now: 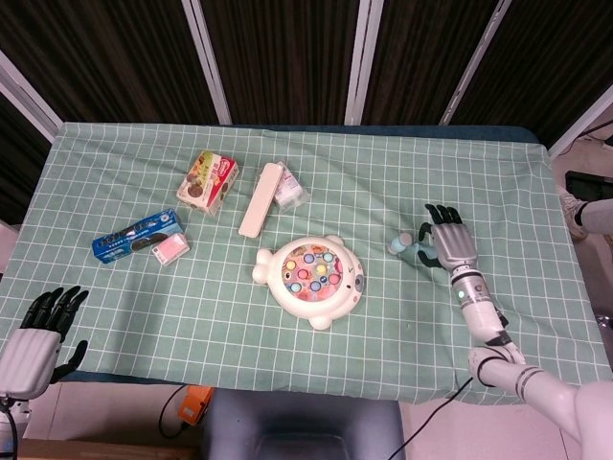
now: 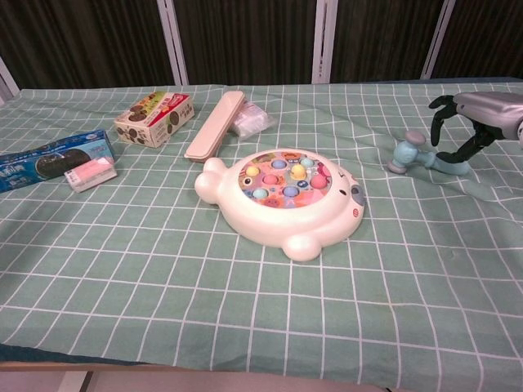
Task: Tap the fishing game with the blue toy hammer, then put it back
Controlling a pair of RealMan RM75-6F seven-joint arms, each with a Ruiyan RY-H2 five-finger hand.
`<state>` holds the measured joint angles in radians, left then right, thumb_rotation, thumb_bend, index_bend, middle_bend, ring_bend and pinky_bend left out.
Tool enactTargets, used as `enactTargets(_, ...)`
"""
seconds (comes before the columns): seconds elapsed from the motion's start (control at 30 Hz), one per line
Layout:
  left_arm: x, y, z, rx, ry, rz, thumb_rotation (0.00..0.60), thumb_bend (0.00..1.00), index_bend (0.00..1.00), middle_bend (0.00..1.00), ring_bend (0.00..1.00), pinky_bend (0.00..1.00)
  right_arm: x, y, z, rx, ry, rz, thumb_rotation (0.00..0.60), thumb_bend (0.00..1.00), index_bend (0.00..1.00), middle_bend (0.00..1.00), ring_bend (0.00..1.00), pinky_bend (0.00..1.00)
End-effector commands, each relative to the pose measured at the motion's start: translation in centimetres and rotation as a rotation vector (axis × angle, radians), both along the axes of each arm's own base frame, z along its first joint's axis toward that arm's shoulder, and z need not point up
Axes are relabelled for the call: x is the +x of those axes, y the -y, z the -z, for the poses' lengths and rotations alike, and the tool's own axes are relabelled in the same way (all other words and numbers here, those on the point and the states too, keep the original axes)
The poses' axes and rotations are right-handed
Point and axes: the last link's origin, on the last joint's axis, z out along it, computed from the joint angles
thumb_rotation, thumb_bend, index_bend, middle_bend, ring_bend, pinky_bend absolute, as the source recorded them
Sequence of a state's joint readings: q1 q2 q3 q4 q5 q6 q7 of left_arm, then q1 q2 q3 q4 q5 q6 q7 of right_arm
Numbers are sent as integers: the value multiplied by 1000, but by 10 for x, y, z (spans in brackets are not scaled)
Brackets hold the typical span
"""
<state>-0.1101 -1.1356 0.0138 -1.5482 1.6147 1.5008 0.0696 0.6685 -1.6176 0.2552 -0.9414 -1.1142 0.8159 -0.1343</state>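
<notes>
While the hammer (image 1: pixel 410 246) lies flat on the cloth right of the fishing game (image 1: pixel 312 273), the head view shows the right hand (image 1: pixel 448 245) over its handle, positioned for a grasp; the left hand (image 1: pixel 40 337) idles at the table edge, holding nothing. From the chest view, the hammer's (image 2: pixel 423 158) long axis runs left–right — head toward the game (image 2: pixel 286 201). Fingers (image 2: pixel 441 110) arch wide over the handle, not yet closed.

Place: a robot test room, not a home | Table (image 1: pixel 115 153): draped in a green checked cloth, set out like a trial bench | Backdrop: dark curtains (image 1: pixel 278 48) with white frame bars (image 1: pixel 206 57) | Props: snack boxes (image 1: pixel 208 179) and a toy, staged | Cables (image 1: pixel 172 407) hang under the front edge
</notes>
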Motion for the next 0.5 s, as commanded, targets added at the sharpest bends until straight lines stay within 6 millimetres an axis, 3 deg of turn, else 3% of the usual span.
enactTargets(0.03, 0, 0, 0, -1, -1, 0, 600, 406, 0, 55, 22, 98, 2, 1, 4, 5, -3, -2, 600, 513, 601, 181, 44, 85)
enactTargets(0.5, 0, 1, -1, 0, 3, 2, 600, 406, 0, 55, 22, 98, 11, 5, 18, 13, -17, 1, 600, 516, 602, 183, 45, 88)
